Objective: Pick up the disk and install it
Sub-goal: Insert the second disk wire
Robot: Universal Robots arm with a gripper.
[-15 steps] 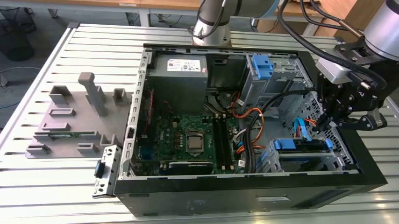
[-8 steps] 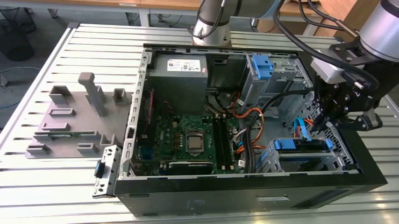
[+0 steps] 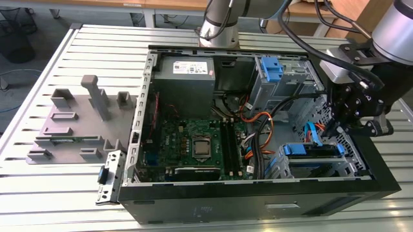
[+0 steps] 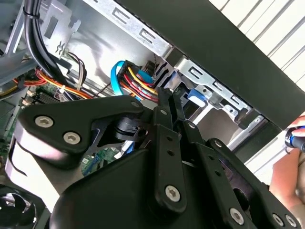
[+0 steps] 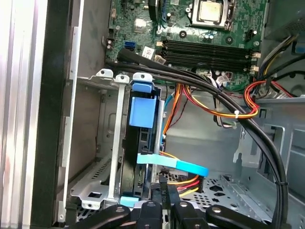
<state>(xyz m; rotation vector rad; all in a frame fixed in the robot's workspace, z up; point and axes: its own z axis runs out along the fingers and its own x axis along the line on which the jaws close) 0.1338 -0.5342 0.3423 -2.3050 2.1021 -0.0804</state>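
The disk (image 3: 312, 151) sits in the lower drive cage at the front corner of the open computer case, with its blue carrier frame showing. In the first wrist view the disk (image 5: 137, 157) stands on edge between the cage rails, with its blue tab toward the motherboard. My gripper (image 3: 337, 129) hangs just above the cage, at the disk's cable end. In both wrist views its black fingers (image 4: 167, 102) lie together, shut, with nothing seen between them. Their tips (image 5: 163, 187) are beside the light blue data cable (image 5: 174, 164) and the power plug.
Black and coloured cable bundles (image 5: 224, 95) cross the case close to my arm. The motherboard (image 3: 193, 142) and grey power supply (image 3: 185, 72) fill the case's other side. A second blue carrier (image 3: 272, 67) sits in the upper bay. A grey fixture (image 3: 81, 123) stands on the table. A person's hand (image 4: 291, 167) is outside the case.
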